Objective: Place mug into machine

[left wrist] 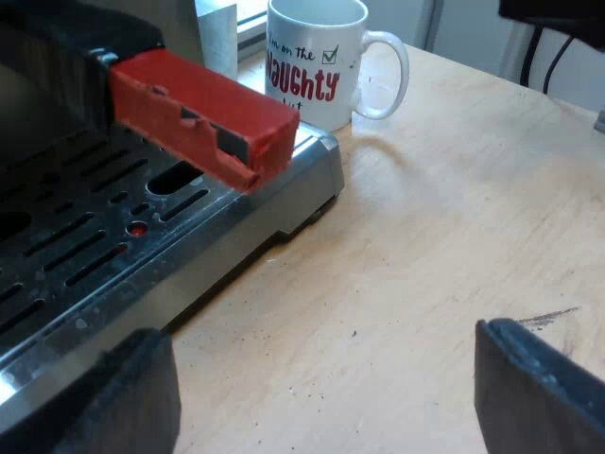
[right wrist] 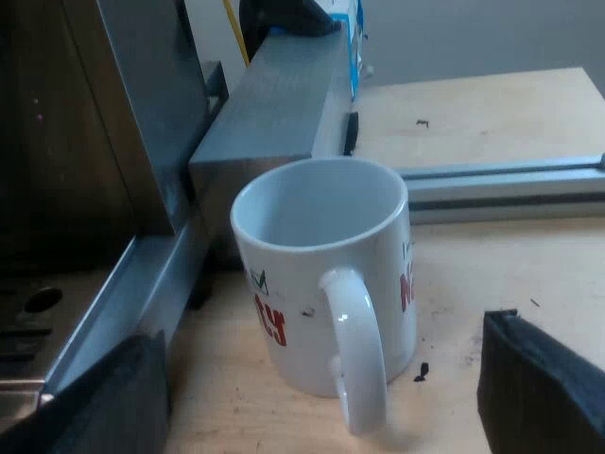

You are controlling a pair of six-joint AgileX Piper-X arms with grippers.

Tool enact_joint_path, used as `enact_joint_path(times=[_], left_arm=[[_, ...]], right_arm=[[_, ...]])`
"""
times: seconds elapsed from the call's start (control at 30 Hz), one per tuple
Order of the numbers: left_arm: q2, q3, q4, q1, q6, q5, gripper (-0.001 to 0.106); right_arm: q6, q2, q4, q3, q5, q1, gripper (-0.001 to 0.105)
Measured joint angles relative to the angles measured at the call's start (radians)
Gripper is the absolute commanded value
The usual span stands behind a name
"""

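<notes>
Mug [right wrist: 321,274] upright | pale wooden table [left wrist: 444,236], dark specks | beside machine [left wrist: 274,203]

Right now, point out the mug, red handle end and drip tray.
mug [right wrist: 302,284], right wrist view, outer wall beside its handle
red handle end [left wrist: 203,113], left wrist view, its top face
drip tray [left wrist: 217,255], left wrist view, steel front rim

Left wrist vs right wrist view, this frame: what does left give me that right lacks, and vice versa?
Left wrist view adds: the holder's red handle end jutting over the slotted drip tray, red lettering on the mug, and the left gripper open over bare table. Right wrist view adds: the mug's empty inside, its handle facing the open right gripper, and a grey metal block behind it. Shared: the mug upright on the table beside the machine, not yet on the tray.
</notes>
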Motion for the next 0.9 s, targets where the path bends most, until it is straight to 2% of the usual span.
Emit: enact_joint_path(times=[0.23,0.63,0.7,0.77,0.8,0.9], left_arm=[[0.0,0.0,0.0,0.0,0.0,0.0,0.067],[0.0,0.0,0.0,0.0,0.0,0.0,0.067],[0.0,0.0,0.0,0.0,0.0,0.0,0.067],[0.0,0.0,0.0,0.0,0.0,0.0,0.067],[0.0,0.0,0.0,0.0,0.0,0.0,0.067],[0.0,0.0,0.0,0.0,0.0,0.0,0.067]], right_arm=[[0.0,0.22,-0.162,0.0,0.0,0.0,0.069],[0.0,0.669,-0.586,0.0,0.0,0.0,0.069],[0.0,0.689,-0.594,0.0,0.0,0.0,0.069],[0.0,0.746,-0.624,-0.003,0.0,0.0,0.069],[0.0,0.827,-0.652,-0.017,0.0,0.0,0.069],[0.0,0.891,-0.653,-0.034,0.0,0.0,0.069]])
